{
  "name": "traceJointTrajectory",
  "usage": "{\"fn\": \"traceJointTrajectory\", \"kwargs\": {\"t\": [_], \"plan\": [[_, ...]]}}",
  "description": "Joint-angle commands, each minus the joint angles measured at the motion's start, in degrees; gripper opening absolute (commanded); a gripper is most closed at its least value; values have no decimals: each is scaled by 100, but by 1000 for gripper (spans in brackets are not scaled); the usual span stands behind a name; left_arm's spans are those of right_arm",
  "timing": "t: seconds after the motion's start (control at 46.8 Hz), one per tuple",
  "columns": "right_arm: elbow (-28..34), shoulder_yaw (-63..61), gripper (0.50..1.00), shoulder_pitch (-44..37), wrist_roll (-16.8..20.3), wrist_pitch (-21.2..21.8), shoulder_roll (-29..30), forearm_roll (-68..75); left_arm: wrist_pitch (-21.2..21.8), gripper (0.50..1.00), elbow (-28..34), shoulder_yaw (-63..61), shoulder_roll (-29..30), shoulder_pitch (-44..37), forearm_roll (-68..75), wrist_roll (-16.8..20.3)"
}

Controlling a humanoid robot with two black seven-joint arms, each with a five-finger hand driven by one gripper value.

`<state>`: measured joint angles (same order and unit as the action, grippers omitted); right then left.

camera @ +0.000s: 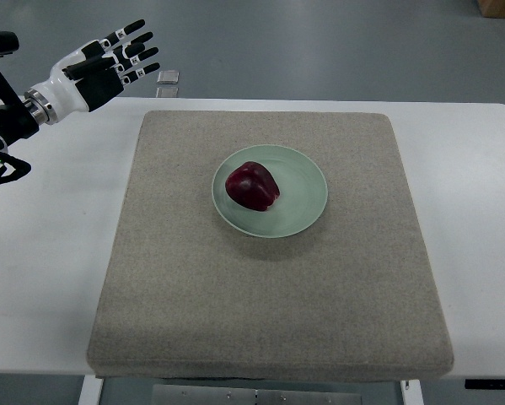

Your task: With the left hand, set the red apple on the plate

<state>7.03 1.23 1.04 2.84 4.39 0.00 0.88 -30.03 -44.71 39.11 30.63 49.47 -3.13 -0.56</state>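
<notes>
A dark red apple [252,186] lies on the left half of a pale green plate [303,192], which rests in the middle of a grey mat [269,287]. My left hand [109,61] hovers at the far upper left, over the table's back edge, well away from the plate. Its white and black fingers [132,42] are stretched out and hold nothing. The right arm does not show.
The mat covers most of a white table [50,253]. Beyond the table's back edge is grey floor, with a small square object [168,78] on it. A brown box corner [498,7] shows at the top right.
</notes>
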Motion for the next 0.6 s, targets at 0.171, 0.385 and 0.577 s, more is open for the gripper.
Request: {"fn": "traceJointTrajectory", "kwargs": {"t": [0.171,0.385,0.577], "plan": [[0,0,928,1,6,0,0,0,-169,999,-20,9,-39,-52,-13,21],[96,-9,928,1,-3,70,0,-17,-169,999,-3,-8,-83,-122,-12,30],[97,-9,930,1,-3,18,0,-26,-169,999,-20,-8,-118,-122,-12,30]]}}
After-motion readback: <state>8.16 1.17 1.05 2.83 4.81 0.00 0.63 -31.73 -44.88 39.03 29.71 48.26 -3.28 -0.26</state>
